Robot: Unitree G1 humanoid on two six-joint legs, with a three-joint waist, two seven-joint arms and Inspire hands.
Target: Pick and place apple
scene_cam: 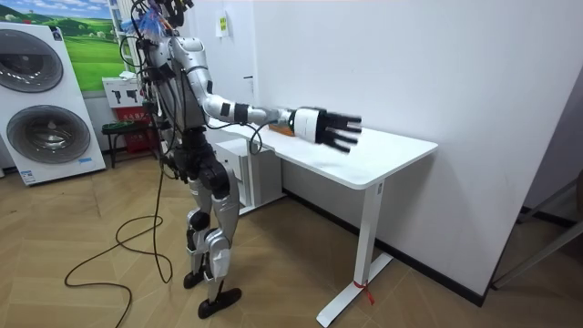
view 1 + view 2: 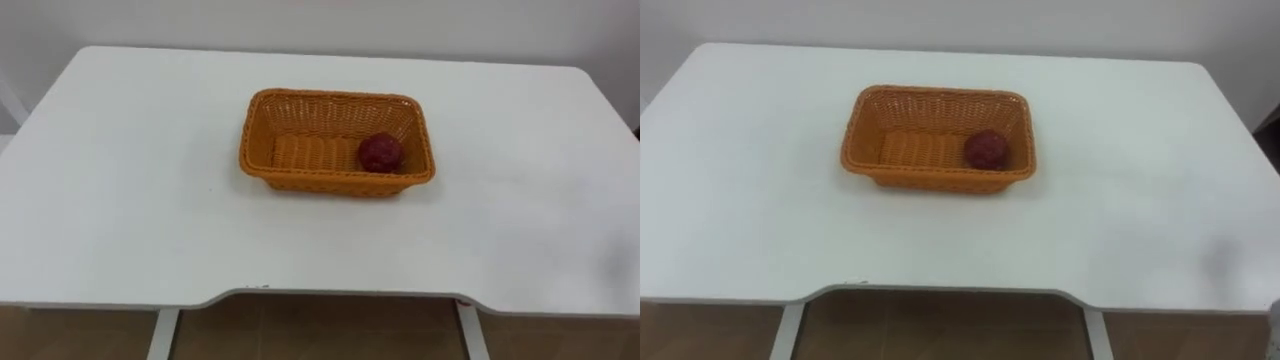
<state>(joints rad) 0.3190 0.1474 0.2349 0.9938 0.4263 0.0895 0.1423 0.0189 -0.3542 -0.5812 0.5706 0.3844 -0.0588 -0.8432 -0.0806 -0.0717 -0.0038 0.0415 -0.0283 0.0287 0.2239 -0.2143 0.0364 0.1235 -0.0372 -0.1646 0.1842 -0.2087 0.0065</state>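
Note:
A dark red apple [image 2: 381, 152] lies inside the orange wicker basket [image 2: 262, 140], against its right end. The basket sits a little beyond the middle of the white table [image 2: 120, 200]. In the room view I stand at the table's edge with my right arm stretched out over it. My right hand [image 1: 328, 128] hangs above the tabletop with straight, spread fingers and holds nothing. A sliver of the orange basket [image 1: 281, 130] shows behind that forearm.
The table stands against a white wall, with wooden floor [image 2: 320, 335] below its curved front edge. In the room view, two washing machines [image 1: 41, 109] and a small bench with red items [image 1: 127, 123] stand behind me.

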